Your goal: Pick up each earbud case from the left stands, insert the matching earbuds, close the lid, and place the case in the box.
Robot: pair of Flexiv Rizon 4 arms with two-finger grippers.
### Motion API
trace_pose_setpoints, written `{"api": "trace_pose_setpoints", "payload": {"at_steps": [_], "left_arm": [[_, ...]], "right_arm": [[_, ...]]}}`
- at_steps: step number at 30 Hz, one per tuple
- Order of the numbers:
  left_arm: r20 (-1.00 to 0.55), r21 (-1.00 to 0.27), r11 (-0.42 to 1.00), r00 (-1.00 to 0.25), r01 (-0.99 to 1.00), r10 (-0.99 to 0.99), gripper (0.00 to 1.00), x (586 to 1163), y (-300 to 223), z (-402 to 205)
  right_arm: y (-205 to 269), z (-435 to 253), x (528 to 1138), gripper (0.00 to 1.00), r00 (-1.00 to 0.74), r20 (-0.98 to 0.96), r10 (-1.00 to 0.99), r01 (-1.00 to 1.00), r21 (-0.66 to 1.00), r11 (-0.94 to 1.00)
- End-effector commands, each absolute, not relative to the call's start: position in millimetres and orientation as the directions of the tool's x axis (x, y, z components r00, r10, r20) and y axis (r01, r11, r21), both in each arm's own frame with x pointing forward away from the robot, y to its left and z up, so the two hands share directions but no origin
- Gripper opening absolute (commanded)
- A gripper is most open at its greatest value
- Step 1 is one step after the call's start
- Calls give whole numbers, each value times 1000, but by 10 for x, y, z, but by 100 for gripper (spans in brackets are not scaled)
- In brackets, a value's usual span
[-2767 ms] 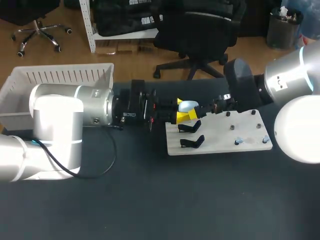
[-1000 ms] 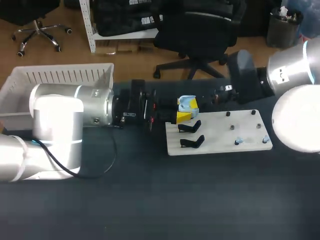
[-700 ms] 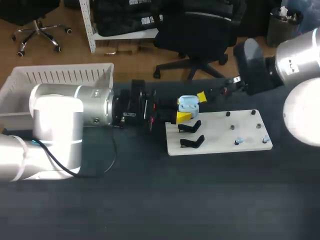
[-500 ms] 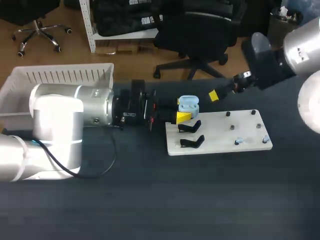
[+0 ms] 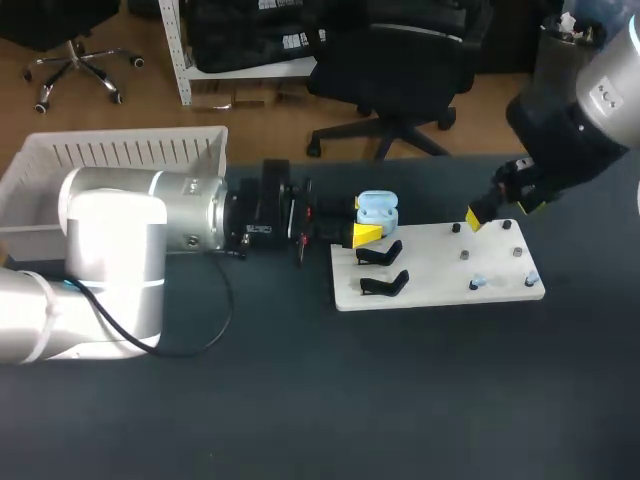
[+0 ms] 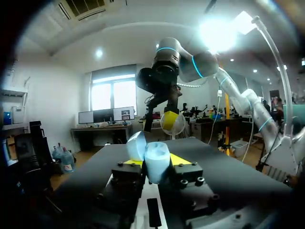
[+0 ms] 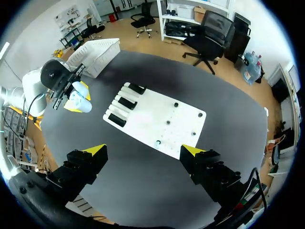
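**Earbud case held, left arm; right arm aloft**

Left arm: level across the bench. The left gripper [image 5: 366, 219] clamps the earbud case [image 5: 377, 209], which is pale blue with its lid tipped open, over the white board's [image 5: 440, 268] far left corner. Right gripper [image 7: 144, 150]: fingers spread wide, above the board's far right edge.

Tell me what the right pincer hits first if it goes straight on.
Probably the white board, near its small pegs: the open right pincer points down at it with nothing between. Depth is unclear.
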State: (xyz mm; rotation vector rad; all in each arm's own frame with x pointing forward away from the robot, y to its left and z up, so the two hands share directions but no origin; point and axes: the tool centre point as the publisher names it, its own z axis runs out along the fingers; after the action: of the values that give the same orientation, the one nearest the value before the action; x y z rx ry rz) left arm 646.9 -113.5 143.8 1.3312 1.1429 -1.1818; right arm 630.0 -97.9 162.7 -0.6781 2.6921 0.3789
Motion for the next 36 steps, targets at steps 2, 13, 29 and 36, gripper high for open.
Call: {"api": "trace_pose_setpoints", "payload": {"at_steps": [2,13,29,36], "left_arm": [[-996,80,-75,83,994,38,0,6469,-1135,1437],[-996,80,-75,83,994,38,0,6469,-1135,1437],[-996,80,-75,83,994,38,0,6469,-1135,1437],[-996,80,-75,83,994,38,0,6469,-1135,1437]], "right_arm": [[-1064,1505,6231,100,-839,-363,-405,-420,-43,907],[-1348,1201,6207,78,-891,-253,-378,-369,-83,926],[-1531,803,6205,63,-913,-110,-393,-391,-47,919],[-1576,604,6258,65,-914,-59,-402,-401,-33,916]]}}
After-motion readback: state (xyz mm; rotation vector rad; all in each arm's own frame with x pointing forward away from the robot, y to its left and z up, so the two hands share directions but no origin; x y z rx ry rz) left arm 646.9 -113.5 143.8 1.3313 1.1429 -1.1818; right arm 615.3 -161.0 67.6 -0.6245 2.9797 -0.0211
